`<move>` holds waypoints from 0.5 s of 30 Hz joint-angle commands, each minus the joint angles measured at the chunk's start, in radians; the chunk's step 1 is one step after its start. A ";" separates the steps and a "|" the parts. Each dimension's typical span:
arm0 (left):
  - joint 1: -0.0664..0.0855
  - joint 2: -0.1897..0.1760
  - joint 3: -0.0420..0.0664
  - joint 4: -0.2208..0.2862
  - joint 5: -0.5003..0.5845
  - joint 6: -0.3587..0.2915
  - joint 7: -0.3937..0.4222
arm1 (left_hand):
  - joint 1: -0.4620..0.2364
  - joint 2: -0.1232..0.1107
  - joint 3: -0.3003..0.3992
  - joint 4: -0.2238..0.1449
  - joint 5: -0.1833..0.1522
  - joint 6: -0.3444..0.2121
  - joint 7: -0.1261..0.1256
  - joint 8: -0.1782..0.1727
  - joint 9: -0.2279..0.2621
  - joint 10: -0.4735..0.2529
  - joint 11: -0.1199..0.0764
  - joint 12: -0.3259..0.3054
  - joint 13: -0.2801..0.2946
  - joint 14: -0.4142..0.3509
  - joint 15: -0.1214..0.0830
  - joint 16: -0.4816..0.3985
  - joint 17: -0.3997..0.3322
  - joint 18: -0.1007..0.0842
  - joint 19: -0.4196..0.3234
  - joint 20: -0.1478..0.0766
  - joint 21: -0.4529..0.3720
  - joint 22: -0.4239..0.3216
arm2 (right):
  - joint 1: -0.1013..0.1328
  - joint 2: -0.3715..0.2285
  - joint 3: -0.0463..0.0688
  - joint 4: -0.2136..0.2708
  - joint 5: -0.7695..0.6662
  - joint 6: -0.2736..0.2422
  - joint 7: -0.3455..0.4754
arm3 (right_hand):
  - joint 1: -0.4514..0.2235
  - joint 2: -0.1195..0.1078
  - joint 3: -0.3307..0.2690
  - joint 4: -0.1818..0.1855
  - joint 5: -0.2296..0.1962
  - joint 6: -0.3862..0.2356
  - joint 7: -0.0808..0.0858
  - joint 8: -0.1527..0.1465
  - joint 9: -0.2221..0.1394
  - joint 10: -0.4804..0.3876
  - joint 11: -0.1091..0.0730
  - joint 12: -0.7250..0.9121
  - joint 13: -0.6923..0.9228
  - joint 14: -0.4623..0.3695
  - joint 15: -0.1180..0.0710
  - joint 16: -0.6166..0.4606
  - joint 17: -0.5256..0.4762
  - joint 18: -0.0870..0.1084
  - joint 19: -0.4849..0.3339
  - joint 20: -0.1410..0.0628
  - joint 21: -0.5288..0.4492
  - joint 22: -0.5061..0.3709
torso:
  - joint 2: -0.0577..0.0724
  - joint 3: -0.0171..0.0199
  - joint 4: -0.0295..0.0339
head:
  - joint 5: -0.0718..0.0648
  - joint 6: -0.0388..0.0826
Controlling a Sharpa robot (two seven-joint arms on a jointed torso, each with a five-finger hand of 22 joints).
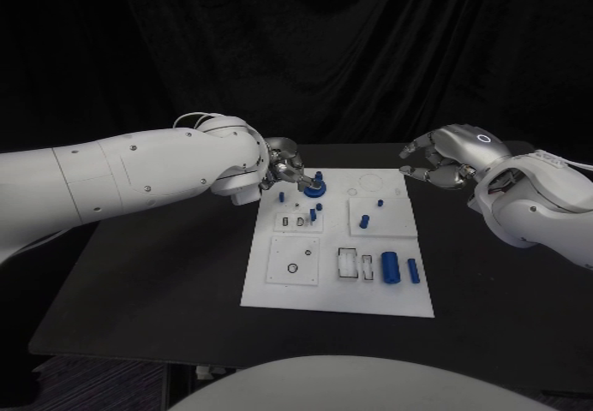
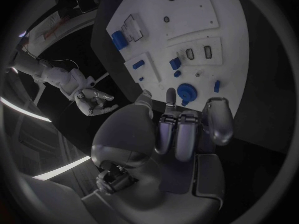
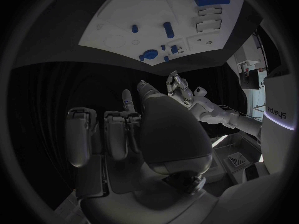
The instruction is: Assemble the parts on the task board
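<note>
The white task board (image 1: 324, 296) lies in the middle of the black table. A blue round part (image 1: 314, 187) stands at its far left corner. My left hand (image 1: 287, 167) hovers at that corner. One of its fingertips (image 2: 171, 93) reaches the side of the blue round part (image 2: 186, 91), while the thumb stays apart from it and nothing is pinched. Whether the fingertip touches the part I cannot tell. My right hand (image 1: 445, 158) hangs above the table off the board's far right corner, fingers loosely apart and empty. My right hand (image 3: 137, 124) faces the board (image 3: 124, 15).
A thick blue cylinder (image 1: 389, 266) and a thinner one (image 1: 413, 271) lie at the board's near right. Small blue pegs (image 1: 365, 222) stand around the middle. White inset plates with slots (image 1: 296, 259) cover the near left. Black table surrounds the board.
</note>
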 commanded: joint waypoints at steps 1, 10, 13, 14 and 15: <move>-0.003 0.026 0.001 -0.019 -0.016 0.076 -0.111 | -0.005 0.009 0.012 -0.004 0.006 0.015 -0.015 0.020 0.032 0.104 -0.014 0.003 0.263 0.106 -0.012 0.003 0.263 -0.027 0.035 -0.009 0.024 0.049 | 0.001 -0.002 0.001 -0.003 0.006 0.029 -0.020 | 0.011 0.004 0.009 -0.002 0.014 0.015 0.000 0.001 -0.001 0.106 0.005 0.006 0.263 0.101 -0.002 -0.002 0.248 -0.005 0.072 0.001 -0.003 0.239 | 0.001 0.0040 -0.0038 | 0.007 0.000; -0.020 0.070 0.001 -0.060 -0.016 0.106 -0.150 | -0.037 0.016 0.029 -0.004 0.008 0.070 -0.054 0.053 0.150 0.104 -0.053 0.003 0.263 0.106 -0.051 0.003 0.263 -0.044 0.095 -0.047 0.061 0.130 | 0.000 0.004 0.001 -0.006 0.028 0.015 -0.004 | 0.016 0.012 0.018 -0.002 0.029 0.036 -0.002 0.006 -0.001 0.106 0.006 0.006 0.263 0.103 -0.001 0.002 0.252 -0.006 0.074 0.001 0.001 0.240 | 0.004 0.0083 -0.0078 | 0.006 0.000; -0.031 0.078 0.001 -0.069 -0.016 0.093 -0.156 | -0.046 0.018 0.033 -0.001 0.021 0.062 -0.055 0.044 0.166 0.104 -0.054 0.003 0.263 0.106 -0.054 0.003 0.263 -0.043 0.094 -0.051 0.058 0.127 | 0.000 0.007 0.001 -0.009 0.029 0.014 -0.002 | 0.018 0.012 0.019 -0.003 0.034 0.039 -0.002 0.006 -0.002 0.106 0.006 0.006 0.263 0.102 -0.001 0.001 0.251 -0.006 0.074 0.001 0.000 0.240 | 0.005 0.0100 -0.0080 | 0.008 0.000; -0.034 0.080 0.001 -0.071 -0.016 0.089 -0.157 | -0.048 0.017 0.033 -0.001 0.025 0.062 -0.055 0.042 0.169 0.104 -0.055 0.003 0.263 0.106 -0.054 0.003 0.263 -0.044 0.095 -0.052 0.059 0.129 | 0.000 0.008 0.001 -0.010 0.030 0.014 -0.002 | 0.018 0.012 0.020 -0.003 0.036 0.039 -0.002 0.006 -0.002 0.106 0.006 0.006 0.263 0.102 -0.001 0.001 0.251 -0.006 0.074 0.001 0.000 0.240 | 0.005 0.0103 -0.0084 | 0.009 0.000; -0.037 0.082 0.001 -0.072 -0.016 0.085 -0.158 | -0.048 0.017 0.033 -0.001 0.025 0.062 -0.055 0.042 0.169 0.104 -0.055 0.003 0.263 0.106 -0.054 0.003 0.263 -0.044 0.095 -0.052 0.059 0.129 | 0.000 0.009 0.001 -0.011 0.030 0.013 -0.002 | 0.018 0.012 0.020 -0.003 0.036 0.039 -0.002 0.006 -0.002 0.106 0.006 0.006 0.263 0.102 -0.001 0.001 0.251 -0.006 0.074 0.001 0.000 0.240 | 0.005 0.0103 -0.0081 | 0.009 0.000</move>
